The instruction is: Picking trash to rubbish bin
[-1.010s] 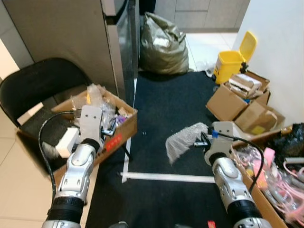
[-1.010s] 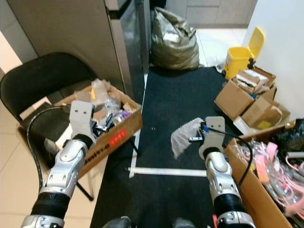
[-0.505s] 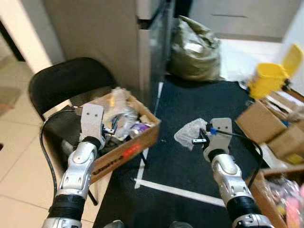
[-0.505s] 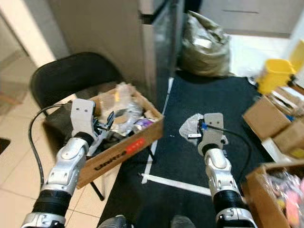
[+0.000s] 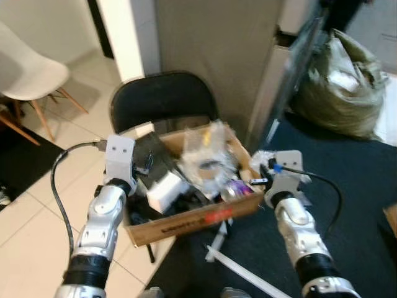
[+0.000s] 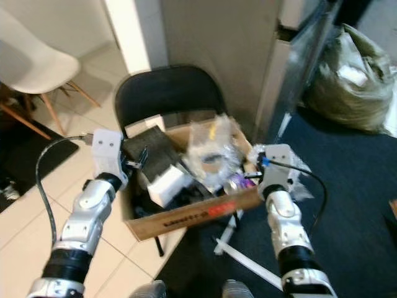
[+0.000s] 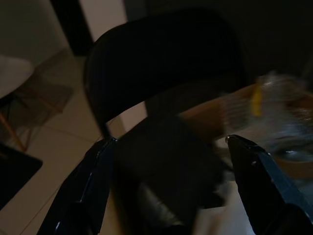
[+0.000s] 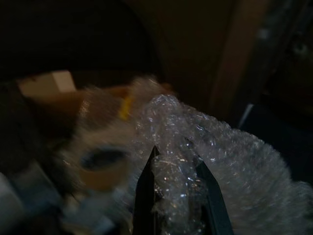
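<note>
While right gripper [image 5: 257, 177] pinches bubble wrap [image 8: 205, 161], left gripper [image 7: 168, 181] gapes above cardboard box [image 5: 186, 220] on black chair [image 5: 162, 99].

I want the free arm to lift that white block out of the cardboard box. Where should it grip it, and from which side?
Probably from above: the white block lies on top of the clutter in the cardboard box, its upper end exposed. The open left gripper sits just beside it, so closing across the block's narrower sides looks easiest.
</note>
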Motion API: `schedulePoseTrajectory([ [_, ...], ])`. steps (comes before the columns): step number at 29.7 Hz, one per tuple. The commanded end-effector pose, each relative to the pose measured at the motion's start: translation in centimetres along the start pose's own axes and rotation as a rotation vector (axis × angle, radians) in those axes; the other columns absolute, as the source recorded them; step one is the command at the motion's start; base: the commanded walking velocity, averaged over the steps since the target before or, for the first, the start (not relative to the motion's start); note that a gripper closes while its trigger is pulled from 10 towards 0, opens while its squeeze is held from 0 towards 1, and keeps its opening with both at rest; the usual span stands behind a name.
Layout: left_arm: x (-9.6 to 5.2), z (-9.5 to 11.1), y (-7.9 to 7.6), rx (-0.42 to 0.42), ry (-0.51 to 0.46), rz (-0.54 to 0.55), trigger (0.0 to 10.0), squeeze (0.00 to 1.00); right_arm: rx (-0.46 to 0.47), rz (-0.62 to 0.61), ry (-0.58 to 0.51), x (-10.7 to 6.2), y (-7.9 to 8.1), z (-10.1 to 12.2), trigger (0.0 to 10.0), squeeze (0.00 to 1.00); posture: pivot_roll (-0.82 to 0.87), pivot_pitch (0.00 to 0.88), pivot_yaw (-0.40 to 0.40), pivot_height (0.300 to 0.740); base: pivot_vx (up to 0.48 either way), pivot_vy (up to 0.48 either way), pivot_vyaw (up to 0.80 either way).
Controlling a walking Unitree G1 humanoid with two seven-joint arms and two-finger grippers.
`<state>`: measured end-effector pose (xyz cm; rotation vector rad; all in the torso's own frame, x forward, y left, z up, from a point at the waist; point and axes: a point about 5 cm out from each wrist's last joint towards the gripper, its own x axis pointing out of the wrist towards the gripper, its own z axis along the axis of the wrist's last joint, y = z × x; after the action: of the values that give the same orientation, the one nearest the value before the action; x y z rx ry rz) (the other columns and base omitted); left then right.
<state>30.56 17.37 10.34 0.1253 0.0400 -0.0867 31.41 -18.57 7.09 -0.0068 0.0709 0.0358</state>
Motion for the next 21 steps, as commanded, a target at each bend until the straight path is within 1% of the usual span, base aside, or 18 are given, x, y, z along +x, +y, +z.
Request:
schedulePoseTrajectory([
  [1,-0.1,-0.4,0.2,0.014,0.016,0.010,10.0,0.00,0.024,-0.009,-0.007,0.0,0.1,0.1,10.0,0.00,-0.04,0.000,-0.005,0.740,0.262,0.000,0.00],
  [8,0.2,0.3,0.5,0.059,-0.026,0.057,10.0,0.00,0.041,-0.001,-0.110,2.0,0.3,3.4,10.0,0.00,-0.04,0.000,-0.005,0.740,0.000,0.000,0.00],
  [9,0.2,0.3,0.5,0.059,-0.026,0.057,10.0,0.00,0.041,-0.001,-0.110,2.0,0.3,3.4,10.0,0.00,-0.04,0.000,-0.005,0.740,0.000,0.000,0.00],
  [11,0.6,0.8,0.7,0.071,-0.044,0.070,10.0,0.00,0.067,-0.005,-0.170,2.8,0.5,5.1,10.0,0.00,-0.04,0.000,-0.004,0.740,0.000,0.000,0.00],
  [12,0.6,0.8,0.7,0.071,-0.044,0.070,10.0,0.00,0.067,-0.005,-0.170,2.8,0.5,5.1,10.0,0.00,-0.04,0.000,-0.004,0.740,0.000,0.000,0.00],
  [13,0.6,0.9,0.8,0.074,-0.048,0.073,10.0,0.00,0.077,-0.006,-0.186,3.0,0.5,5.6,10.0,0.00,-0.04,0.000,-0.004,0.740,0.000,0.000,0.00],
  [14,0.7,1.0,0.8,0.076,-0.054,0.075,10.0,0.00,0.095,0.000,-0.223,3.4,0.7,6.6,10.0,0.00,-0.04,0.000,-0.005,0.740,0.000,0.000,0.00],
  [15,0.7,1.0,0.8,0.076,-0.054,0.075,10.0,0.00,0.095,0.000,-0.223,3.4,0.7,6.6,10.0,0.00,-0.04,0.000,-0.005,0.740,0.000,0.000,0.00],
  [17,0.9,1.2,0.8,0.076,-0.059,0.076,10.0,0.00,0.132,0.017,-0.275,3.8,1.0,8.1,10.0,0.00,-0.04,0.000,-0.006,0.740,0.000,0.000,0.00],
  [18,0.9,1.4,0.8,0.076,-0.064,0.078,10.0,0.00,0.184,0.038,-0.313,4.1,1.3,9.3,10.0,0.00,-0.04,0.000,-0.007,0.740,0.000,0.000,0.00],
  [19,1.0,1.4,0.8,0.075,-0.067,0.080,10.0,0.00,0.219,0.054,-0.336,4.3,1.5,10.1,10.0,0.00,-0.04,0.000,-0.007,0.740,0.000,0.000,0.00],
  [20,1.0,1.4,0.8,0.075,-0.067,0.080,10.0,0.00,0.219,0.054,-0.336,4.3,1.5,10.1,10.0,0.00,-0.04,0.000,-0.007,0.740,0.000,0.000,0.00],
  [21,1.0,1.6,0.8,0.071,-0.073,0.082,10.0,0.00,0.301,0.138,-0.381,4.7,2.4,12.3,10.0,0.00,-0.04,0.000,-0.008,0.740,0.000,0.000,0.00],
])
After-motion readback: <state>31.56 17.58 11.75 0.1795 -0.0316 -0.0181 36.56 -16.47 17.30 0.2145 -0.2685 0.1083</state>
